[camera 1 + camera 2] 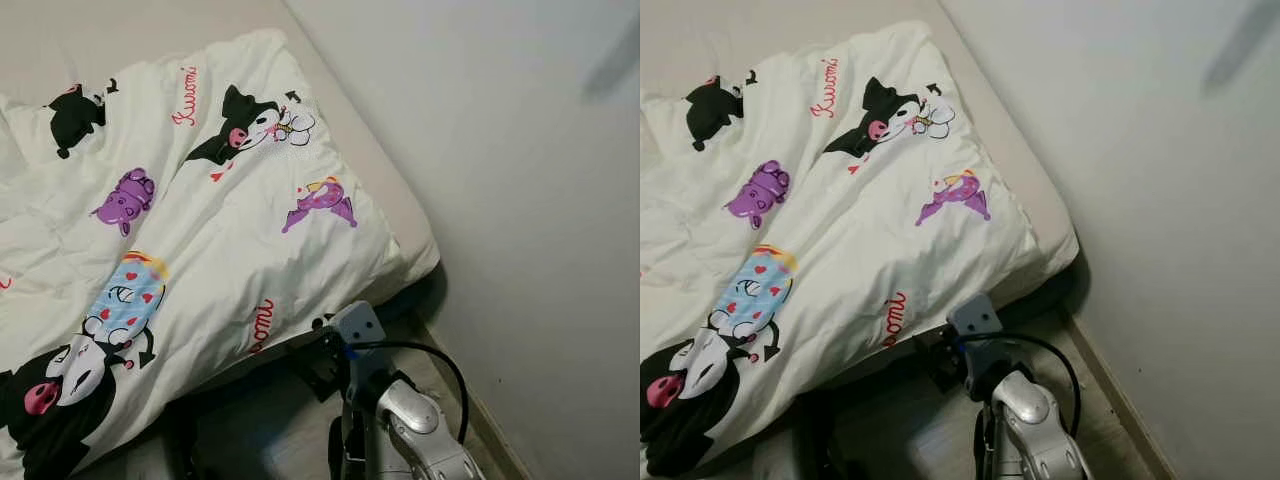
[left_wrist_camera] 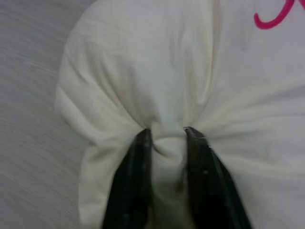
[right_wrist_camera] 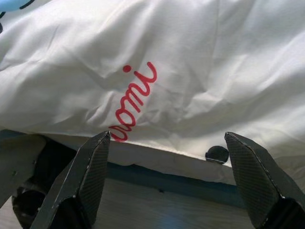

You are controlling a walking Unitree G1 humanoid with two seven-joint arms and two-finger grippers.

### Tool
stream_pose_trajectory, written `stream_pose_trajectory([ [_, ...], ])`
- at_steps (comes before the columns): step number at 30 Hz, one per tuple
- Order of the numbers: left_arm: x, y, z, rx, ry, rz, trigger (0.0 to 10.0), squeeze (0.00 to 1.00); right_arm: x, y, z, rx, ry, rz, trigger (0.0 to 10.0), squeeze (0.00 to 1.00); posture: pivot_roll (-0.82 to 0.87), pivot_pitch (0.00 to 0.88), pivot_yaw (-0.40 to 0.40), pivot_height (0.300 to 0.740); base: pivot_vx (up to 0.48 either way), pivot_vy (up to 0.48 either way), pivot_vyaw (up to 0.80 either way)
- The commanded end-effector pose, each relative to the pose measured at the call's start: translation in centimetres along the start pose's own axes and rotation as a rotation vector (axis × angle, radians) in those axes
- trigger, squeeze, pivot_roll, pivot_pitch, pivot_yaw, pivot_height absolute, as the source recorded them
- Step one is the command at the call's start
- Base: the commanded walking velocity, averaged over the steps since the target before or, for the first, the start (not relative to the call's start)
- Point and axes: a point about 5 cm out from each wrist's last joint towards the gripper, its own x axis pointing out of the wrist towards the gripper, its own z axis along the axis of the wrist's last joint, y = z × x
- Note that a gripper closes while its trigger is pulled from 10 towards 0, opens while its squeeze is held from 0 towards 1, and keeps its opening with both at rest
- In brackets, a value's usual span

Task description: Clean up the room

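A white duvet [image 1: 220, 220] printed with cartoon figures and red lettering lies rumpled across the bed and hangs over its near edge. In the left wrist view, my left gripper [image 2: 167, 131] is shut on a bunched fold of the duvet [image 2: 157, 71]; the cloth puckers between the two black fingers [image 2: 133, 181]. My right gripper [image 3: 167, 136] is open just before the duvet's hanging edge, below the red letters [image 3: 133, 100], with nothing between its fingers. From the head, the right arm [image 1: 420, 415] reaches from low on the right toward that edge.
The mattress [image 1: 385, 170] in a beige sheet runs along the pale wall [image 1: 520, 200] on the right. A narrow strip of wood floor [image 1: 270, 430] and a skirting board [image 1: 490, 430] lie beside the bed. A dark shape [image 1: 185, 440] sits low near the bed's edge.
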Motion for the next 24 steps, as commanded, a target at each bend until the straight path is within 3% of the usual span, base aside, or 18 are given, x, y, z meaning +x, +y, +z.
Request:
stream_pose_trajectory([
  [1, -0.7, 1.7, -2.0, -0.006, 0.076, 0.07, 0.0, 0.0, -0.5, 0.2, -0.8, 0.013, 0.028, 0.001, 10.0, 0.0, -0.17, 0.466, -0.065, 0.561, 0.0, 0.0, 0.0],
  [10, -0.7, 2.6, -0.9, 0.025, 0.034, 0.099, 0.0, 0.0, -0.4, 0.1, -0.8, 0.011, 0.026, -0.001, 10.0, 0.0, -0.16, 0.464, -0.056, 0.561, 0.0, 0.0, 0.0],
  [11, -0.8, 3.1, -0.6, 0.038, 0.017, 0.118, 0.0, 0.0, -0.4, 0.1, -0.7, 0.011, 0.025, -0.002, 10.0, 0.0, -0.16, 0.463, -0.053, 0.561, 0.0, 0.0, 0.0],
  [15, -2.0, 7.4, 1.7, 0.03, -0.1, 0.329, 0.0, 0.0, -0.4, -0.1, -0.6, 0.012, 0.018, -0.016, 10.0, 0.0, -0.15, 0.462, -0.038, 0.561, 0.0, 0.0, 0.0],
  [18, -2.3, 8.2, 2.2, 0.029, -0.123, 0.364, 0.0, 0.0, -0.4, -0.1, -0.6, 0.013, 0.017, -0.019, 10.0, 0.0, -0.15, 0.462, -0.038, 0.561, 0.0, 0.0, 0.0],
  [20, -3.2, 10.3, 3.6, 0.035, -0.178, 0.448, 0.0, 0.0, -0.4, -0.1, -0.6, 0.014, 0.016, -0.021, 10.0, 0.0, -0.14, 0.462, -0.036, 0.561, 0.0, 0.0, 0.0],
  [24, -4.0, 11.9, 4.8, 0.08, -0.204, 0.499, 0.0, 0.0, -0.4, -0.1, -0.7, 0.017, 0.016, -0.018, 10.0, 0.0, -0.13, 0.461, -0.037, 0.561, 0.0, 0.0, 0.0],
])
